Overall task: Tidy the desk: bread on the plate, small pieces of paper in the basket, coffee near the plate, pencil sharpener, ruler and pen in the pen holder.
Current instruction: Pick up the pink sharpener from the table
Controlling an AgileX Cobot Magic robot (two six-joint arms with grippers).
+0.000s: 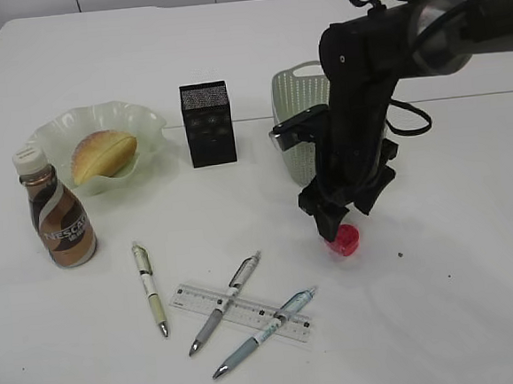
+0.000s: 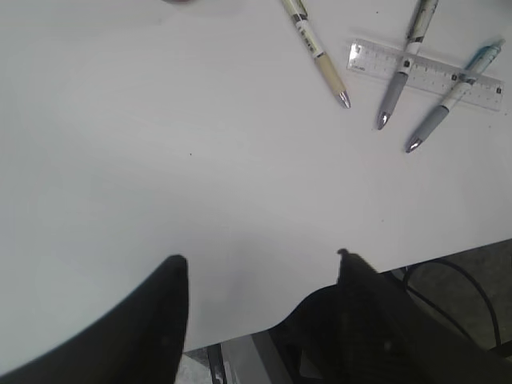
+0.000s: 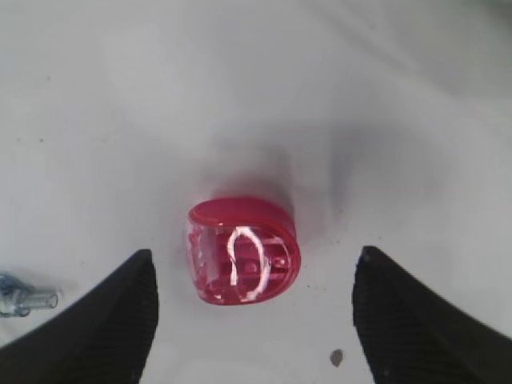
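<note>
The glossy, translucent red pencil sharpener [image 3: 242,260], rounded and ribbed inside, sits on the smooth white desk [image 1: 444,319] between the right gripper's [image 3: 252,308] wide-spread matte black fingers [image 3: 104,320], untouched, while the left gripper [image 2: 260,276] hangs parted over bare tabletop.

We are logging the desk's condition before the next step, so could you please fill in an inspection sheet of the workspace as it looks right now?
Surface: white desk with a thin seam, a few dark specks near the right arm.
Job's things: bread on the plate; coffee upright beside the plate; pen holder and basket behind; three pens, two lying across the ruler; red pencil sharpener on the desk.
Clutter: no paper scraps seen.
Grippers: right gripper open, astride the sharpener, not touching; left gripper open, empty, at the desk edge.
Cables: black loops on the right arm; some below the desk edge.
Surroundings: nothing seen.
</note>
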